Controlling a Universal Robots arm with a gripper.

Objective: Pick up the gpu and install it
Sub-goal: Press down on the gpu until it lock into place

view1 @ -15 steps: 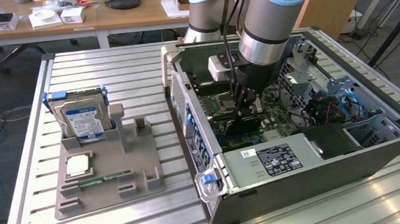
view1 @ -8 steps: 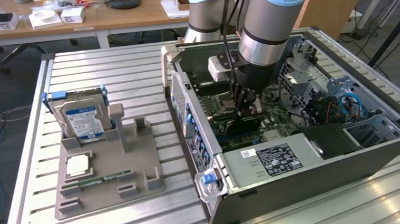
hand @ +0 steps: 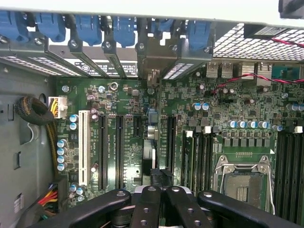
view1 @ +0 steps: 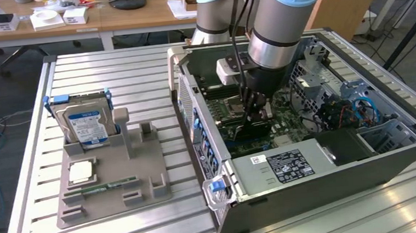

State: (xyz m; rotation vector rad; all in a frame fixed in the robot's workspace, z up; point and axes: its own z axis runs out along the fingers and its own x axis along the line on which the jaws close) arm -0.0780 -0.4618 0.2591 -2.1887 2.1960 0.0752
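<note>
The gpu (view1: 255,128), dark and seen edge-on (hand: 148,142), stands upright on the motherboard inside the open case.

Arm upright, wrist pointing straight down, fingers (hand: 159,202) pinched together.

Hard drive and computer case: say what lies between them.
In the exterior view, two upright posts of the grey holder, then a bare strip of the slatted table.

Green motherboard (hand: 142,118) w/ blue clips (hand: 90,26), grey case (view1: 330,185), blue-white drive (view1: 88,125).
</note>
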